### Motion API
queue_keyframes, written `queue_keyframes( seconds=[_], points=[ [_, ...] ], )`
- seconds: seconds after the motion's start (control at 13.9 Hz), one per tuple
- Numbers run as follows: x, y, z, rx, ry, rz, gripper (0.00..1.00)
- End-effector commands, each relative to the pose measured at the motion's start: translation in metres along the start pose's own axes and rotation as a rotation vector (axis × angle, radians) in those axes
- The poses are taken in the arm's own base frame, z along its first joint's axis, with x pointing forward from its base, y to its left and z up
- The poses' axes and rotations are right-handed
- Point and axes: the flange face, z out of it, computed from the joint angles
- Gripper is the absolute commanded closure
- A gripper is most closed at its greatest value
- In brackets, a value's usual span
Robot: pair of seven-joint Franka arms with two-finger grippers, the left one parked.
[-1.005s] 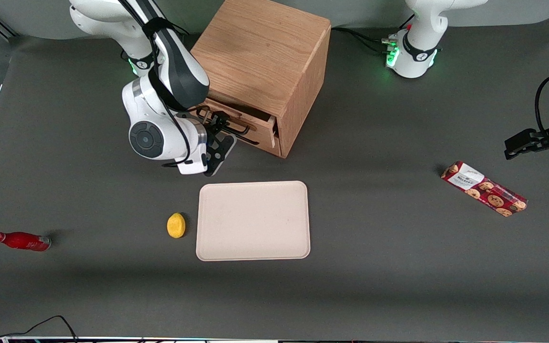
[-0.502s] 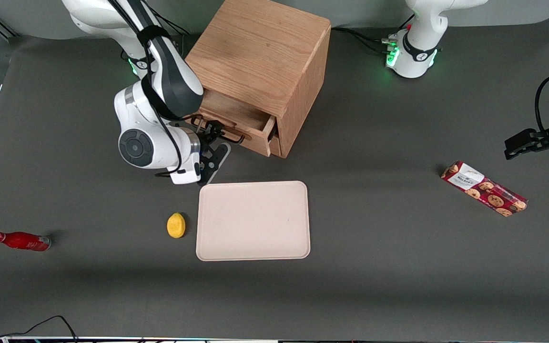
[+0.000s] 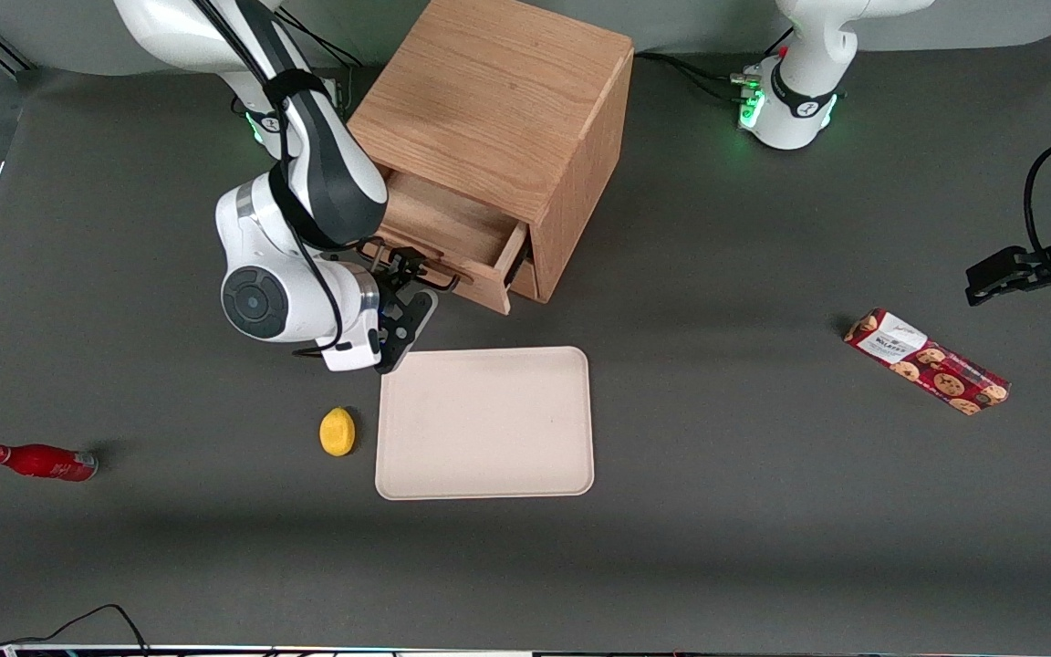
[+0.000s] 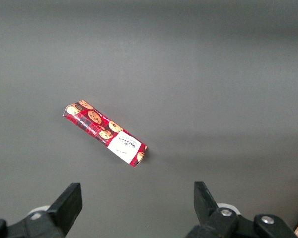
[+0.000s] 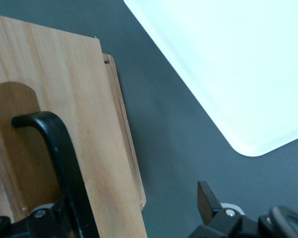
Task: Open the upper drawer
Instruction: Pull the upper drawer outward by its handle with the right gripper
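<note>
We see the upper drawer (image 3: 452, 242) pulled partway out of the wooden cabinet (image 3: 498, 119), its shallow wood-grain tray open to view from above. Its front panel stands clear of the cabinet's face, on the side toward the front camera and the working arm. The gripper (image 3: 414, 274) sits right at that drawer front, at the thin black bar handle (image 3: 416, 271). In the right wrist view the handle (image 5: 64, 163) runs across a rounded recess in the light-oak panel and passes down beside one finger (image 5: 39, 220), while the other finger (image 5: 208, 198) stands well apart from it over bare worktop (image 5: 174, 129). So we judge the fingers spread, hooked about the bar and not clamped on it.

The lower drawer (image 3: 525, 278) shows only as a sliver under the open one, close against the cabinet.

Nearer the front camera than the cabinet lies a pale beige tray (image 3: 484, 422), flat on the dark grey worktop (image 3: 717, 511), and one rounded corner of it appears in the right wrist view (image 5: 228, 64). A yellow lemon (image 3: 337, 431) rests just beside the tray. A red bottle (image 3: 37, 461) lies on its side toward the working arm's end. A red biscuit packet (image 3: 927, 361) lies toward the parked arm's end, seen also from the left wrist (image 4: 105, 134).
</note>
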Motion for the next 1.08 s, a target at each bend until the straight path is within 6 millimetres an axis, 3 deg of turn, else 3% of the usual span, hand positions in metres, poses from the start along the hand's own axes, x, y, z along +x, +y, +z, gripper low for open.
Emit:
queue_keyframes(
  seconds=[0.0,0.5,1.0],
  points=[
    [0.005,0.015,-0.006,-0.019,0.003,-0.025,0.00],
    [0.002,0.050,-0.014,-0.019,0.030,-0.036,0.00],
    [0.002,0.071,-0.026,-0.038,0.052,-0.045,0.00]
  ],
)
